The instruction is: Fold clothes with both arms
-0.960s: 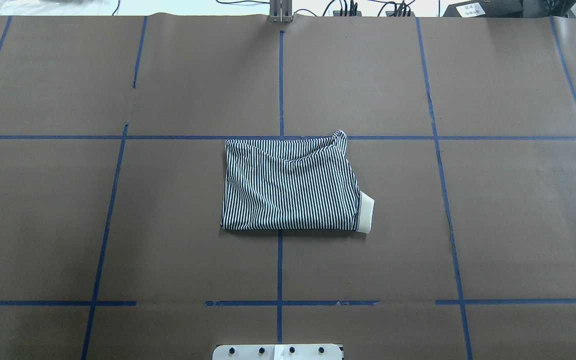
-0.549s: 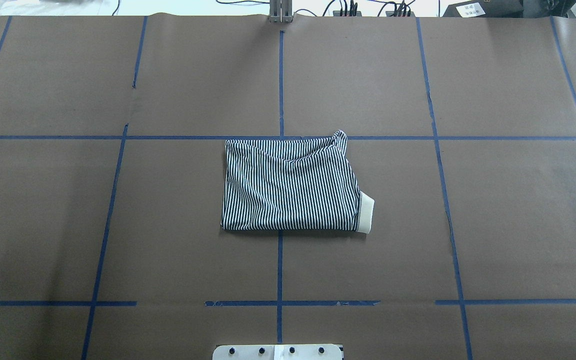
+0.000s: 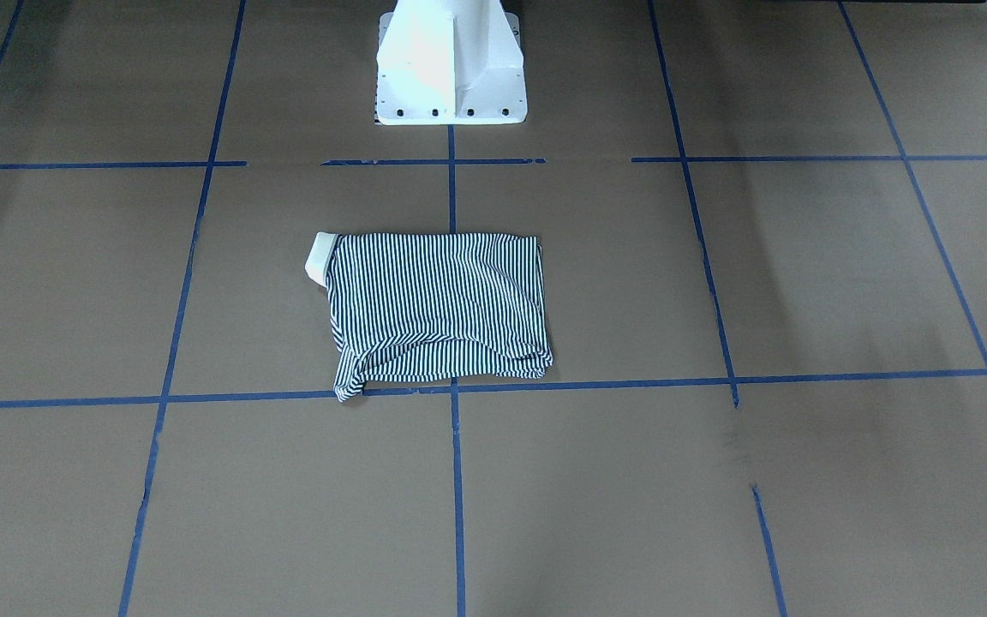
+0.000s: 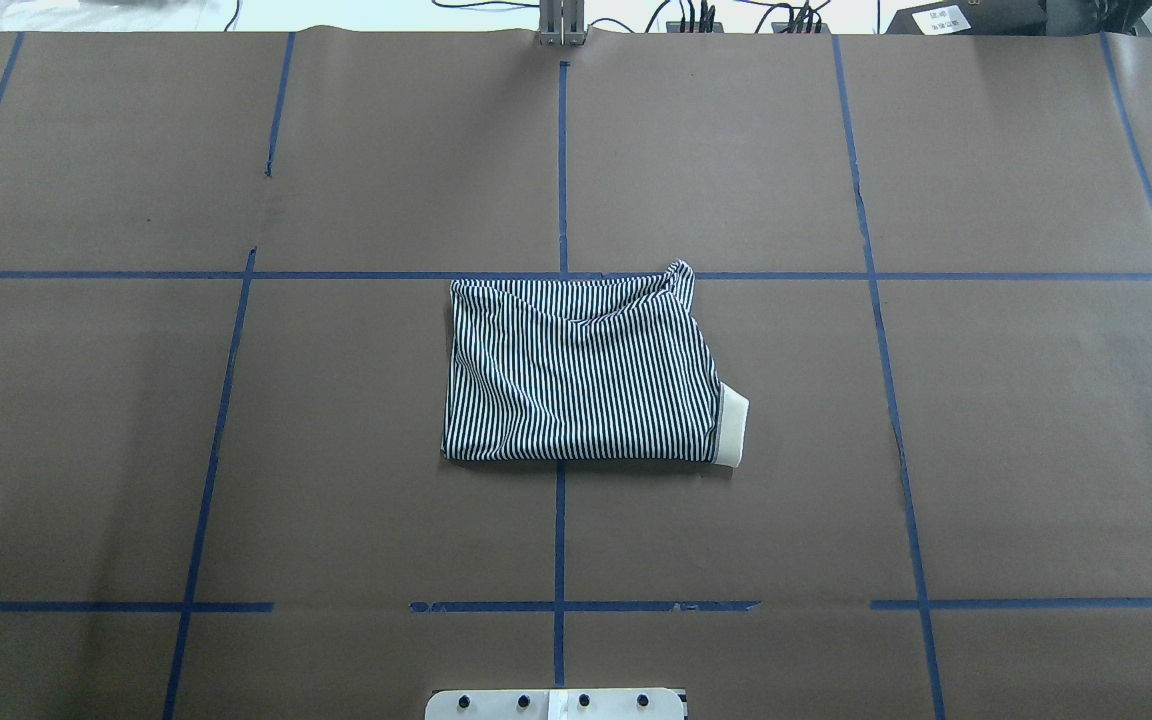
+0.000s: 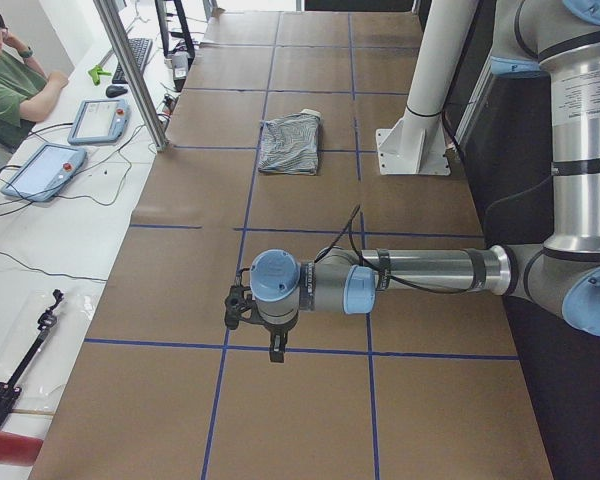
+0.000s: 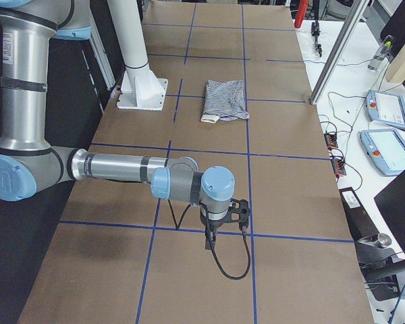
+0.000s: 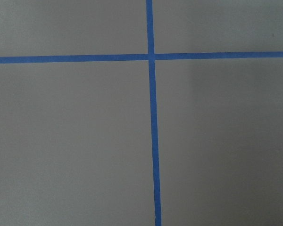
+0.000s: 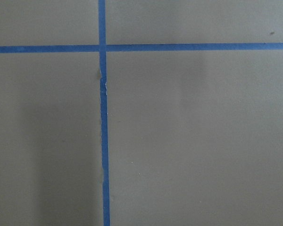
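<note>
Striped shirt [image 4: 581, 375] folded to compact rectangle, table [image 4: 1036, 450] centre; cream band [image 4: 733, 425] protrudes. Left gripper [image 5: 236, 306], right gripper [image 6: 210, 229] over table ends, well apart from shirt; open or closed: cannot tell. Folding judged finished; next, at most tuck band.

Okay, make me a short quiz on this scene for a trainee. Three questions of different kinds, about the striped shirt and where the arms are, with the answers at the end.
1. True or false: the striped shirt lies folded on the table, and the left gripper and right gripper are both well away from it.
2. Multiple choice: in the overhead view, the cream collar sticks out at the shirt's A) lower right corner, B) upper left corner, C) top middle.
3. Short answer: what do both wrist cameras show?
Key: 1 true. 2 A. 3 Only the brown table surface and crossing blue tape lines; no shirt.
</note>
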Motion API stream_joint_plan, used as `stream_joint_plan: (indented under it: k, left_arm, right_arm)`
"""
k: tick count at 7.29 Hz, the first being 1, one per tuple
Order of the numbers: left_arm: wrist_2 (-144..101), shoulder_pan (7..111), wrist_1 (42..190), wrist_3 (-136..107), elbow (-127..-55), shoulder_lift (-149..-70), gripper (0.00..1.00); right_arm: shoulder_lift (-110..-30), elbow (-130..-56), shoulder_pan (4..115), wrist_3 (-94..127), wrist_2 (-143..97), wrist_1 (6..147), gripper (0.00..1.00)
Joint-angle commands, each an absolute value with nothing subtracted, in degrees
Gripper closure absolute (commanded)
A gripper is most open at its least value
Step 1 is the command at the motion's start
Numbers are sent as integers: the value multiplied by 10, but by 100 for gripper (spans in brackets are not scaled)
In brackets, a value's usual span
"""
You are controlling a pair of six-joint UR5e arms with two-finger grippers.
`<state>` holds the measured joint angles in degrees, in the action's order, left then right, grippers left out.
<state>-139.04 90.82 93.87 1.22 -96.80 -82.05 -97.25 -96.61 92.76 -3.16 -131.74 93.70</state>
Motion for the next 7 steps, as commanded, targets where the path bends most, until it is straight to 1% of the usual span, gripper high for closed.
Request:
stream_joint_plan:
  k: [1, 3, 7]
  left_arm:
    - [-1379, 909, 956, 13, -969, -823, 0]
    - [-1379, 907, 969, 13, -961, -821, 0]
    - [-1378, 907, 969, 13, -966, -819, 0]
  right_arm:
    - [-972, -966, 927, -33, -1317, 937, 0]
    - [-972, -965, 927, -32, -1317, 937, 0]
    - [-972, -965, 927, -32, -1317, 937, 0]
